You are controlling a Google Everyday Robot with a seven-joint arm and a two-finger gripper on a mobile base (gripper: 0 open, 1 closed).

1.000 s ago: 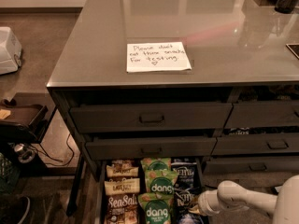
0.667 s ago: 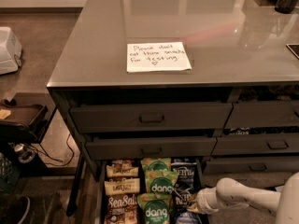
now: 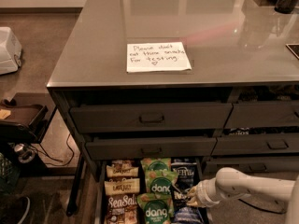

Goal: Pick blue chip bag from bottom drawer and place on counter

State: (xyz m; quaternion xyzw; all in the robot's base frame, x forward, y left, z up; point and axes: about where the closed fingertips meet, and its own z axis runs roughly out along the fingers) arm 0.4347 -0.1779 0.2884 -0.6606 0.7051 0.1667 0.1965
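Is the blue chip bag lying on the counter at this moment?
No, the blue chip bag is in the shut gripper, being lifted out of the bottom drawer, below the counter.

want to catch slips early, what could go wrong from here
1. The gripper is lifting the small navy glossy Kettle chip bag out of the deep dark grey metal bottom drawer, next to the green dang bags; it might snag a green bag on the way.
2. The shallower grey drawer juts out just above, so a bag lifted straight up could knock its front.
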